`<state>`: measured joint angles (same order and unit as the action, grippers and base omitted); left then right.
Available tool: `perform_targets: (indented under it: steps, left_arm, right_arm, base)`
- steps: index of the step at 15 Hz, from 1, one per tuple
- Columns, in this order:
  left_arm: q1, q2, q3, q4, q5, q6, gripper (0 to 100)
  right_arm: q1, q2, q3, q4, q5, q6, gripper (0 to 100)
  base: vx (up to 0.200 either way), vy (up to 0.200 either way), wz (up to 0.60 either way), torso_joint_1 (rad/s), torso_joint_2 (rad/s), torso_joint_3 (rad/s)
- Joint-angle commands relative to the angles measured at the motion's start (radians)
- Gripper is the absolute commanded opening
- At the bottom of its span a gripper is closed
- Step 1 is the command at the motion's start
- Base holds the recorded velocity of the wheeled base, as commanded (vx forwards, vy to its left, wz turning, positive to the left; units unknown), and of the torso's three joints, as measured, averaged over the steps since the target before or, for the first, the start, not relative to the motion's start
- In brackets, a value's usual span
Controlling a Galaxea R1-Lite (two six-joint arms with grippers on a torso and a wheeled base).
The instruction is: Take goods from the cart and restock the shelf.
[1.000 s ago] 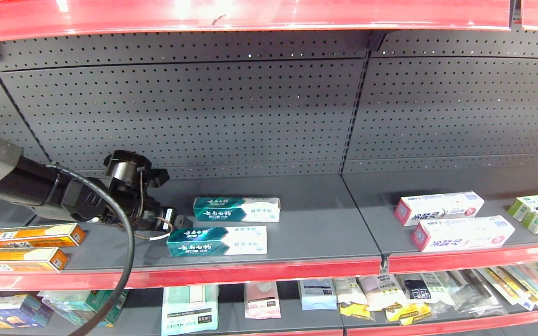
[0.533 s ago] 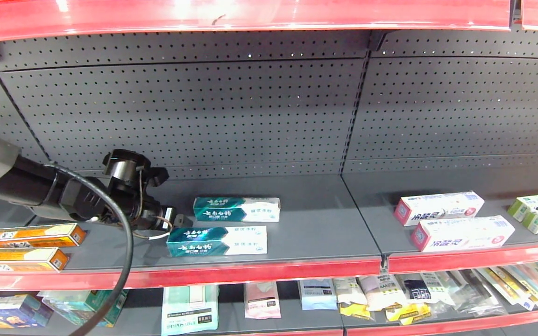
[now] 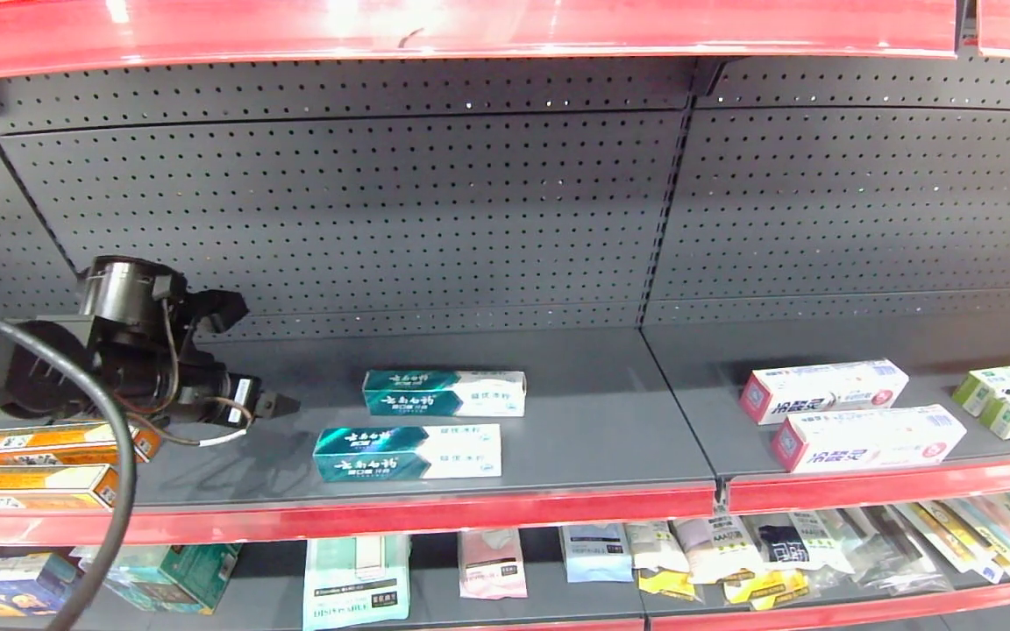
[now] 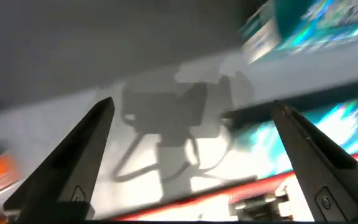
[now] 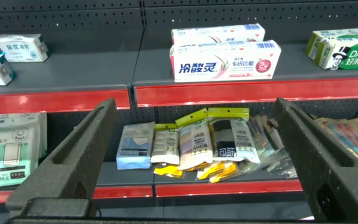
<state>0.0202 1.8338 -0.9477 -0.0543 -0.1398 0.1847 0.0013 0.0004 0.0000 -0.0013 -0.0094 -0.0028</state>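
Observation:
Two teal-and-white toothpaste boxes lie flat on the grey shelf [image 3: 575, 438], one at the back [image 3: 444, 392] and one nearer the red front edge [image 3: 407, 452]. My left gripper [image 3: 273, 406] hangs just above the shelf, a short way left of the front box and apart from it. Seen from the left wrist, this gripper [image 4: 192, 106] is open with nothing between its fingers, and the teal boxes [image 4: 316, 25] show as blurred shapes beyond them. My right gripper [image 5: 196, 102] is open and empty, held in front of the shelves at the height of the lower shelf.
Two orange boxes [image 3: 71, 441] lie on the shelf under my left arm. White-and-red boxes [image 3: 823, 390] and green boxes [image 3: 1009, 381] fill the right bay. Sachets [image 5: 210, 140] and packets lie along the lower shelf. A red shelf edge [image 3: 470, 26] runs overhead.
My left arm has drawn back to the left, away from the front teal box. That box stays where it was on the shelf.

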Motion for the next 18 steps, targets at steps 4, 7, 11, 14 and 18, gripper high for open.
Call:
perform_targets:
  steps: [4, 7, 11, 14, 18]
  left_arm:
    - [0.046, -0.067, 0.096, -0.001, 0.002, 0.018, 100]
    - [0.043, -0.053, 0.144, -0.016, 0.002, 0.021, 100]
    - [0.043, 0.01, 0.164, -0.079, 0.002, 0.021, 100]
    - [0.032, 0.036, 0.165, -0.107, 0.002, 0.021, 100]
    - [0.0, 0.059, 0.162, -0.13, 0.002, 0.021, 100]
  right_arm:
    - [0.0, 0.001, 0.0, 0.0, 0.0, 0.0, 100]
    - [0.0, 0.001, 0.0, 0.0, 0.0, 0.0, 100]
    - [0.0, 0.001, 0.0, 0.0, 0.0, 0.0, 100]
    - [0.0, 0.001, 0.0, 0.0, 0.0, 0.0, 100]
    - [0.0, 0.001, 0.0, 0.0, 0.0, 0.0, 100]
  base:
    - [0.0, 0.0, 0.0, 0.0, 0.0, 0.0]
    - [0.0, 0.0, 0.0, 0.0, 0.0, 0.0]
    - [0.0, 0.0, 0.0, 0.0, 0.0, 0.0]
    - [0.0, 0.0, 0.0, 0.0, 0.0, 0.0]
    - [0.0, 0.0, 0.0, 0.0, 0.0, 0.0]
